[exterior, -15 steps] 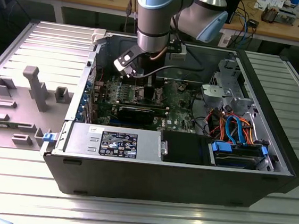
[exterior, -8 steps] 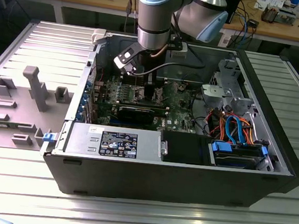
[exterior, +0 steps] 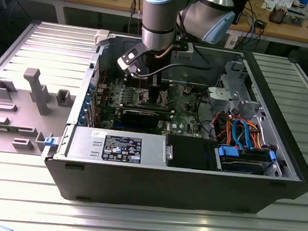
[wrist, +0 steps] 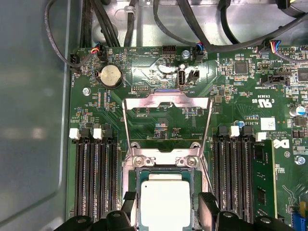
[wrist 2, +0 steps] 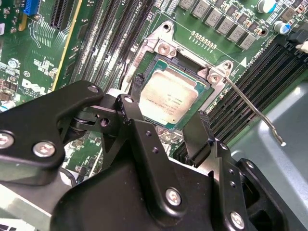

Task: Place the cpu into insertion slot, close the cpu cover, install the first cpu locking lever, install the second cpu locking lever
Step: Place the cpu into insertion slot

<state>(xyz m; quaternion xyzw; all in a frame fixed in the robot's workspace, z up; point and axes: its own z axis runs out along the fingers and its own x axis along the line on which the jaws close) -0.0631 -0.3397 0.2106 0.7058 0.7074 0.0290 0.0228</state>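
Note:
The cpu [wrist: 166,202] [wrist 2: 168,98], a silver-topped square chip, lies flat in the insertion slot [wrist: 163,161] [wrist 2: 192,62] on the green board. My gripper [wrist: 166,211] [wrist 2: 168,103] hangs right over it, open. One black finger [wrist: 131,207] stands on each side of the chip, and a narrow gap shows at each edge. The cpu cover [wrist: 166,101], a silver frame plate, is swung back from the slot. A thin locking lever [wrist 2: 255,108] sticks out unlatched beside the slot. In the exterior view the gripper [exterior: 154,90] reaches down into the computer case.
Black memory slots [wrist: 96,178] [wrist: 236,173] flank the slot on both sides. Cables [wrist: 159,19] hang above the board. A black graphics card [exterior: 143,116], a power supply [exterior: 117,146] and a drive bay with orange and blue cables [exterior: 245,136] fill the case.

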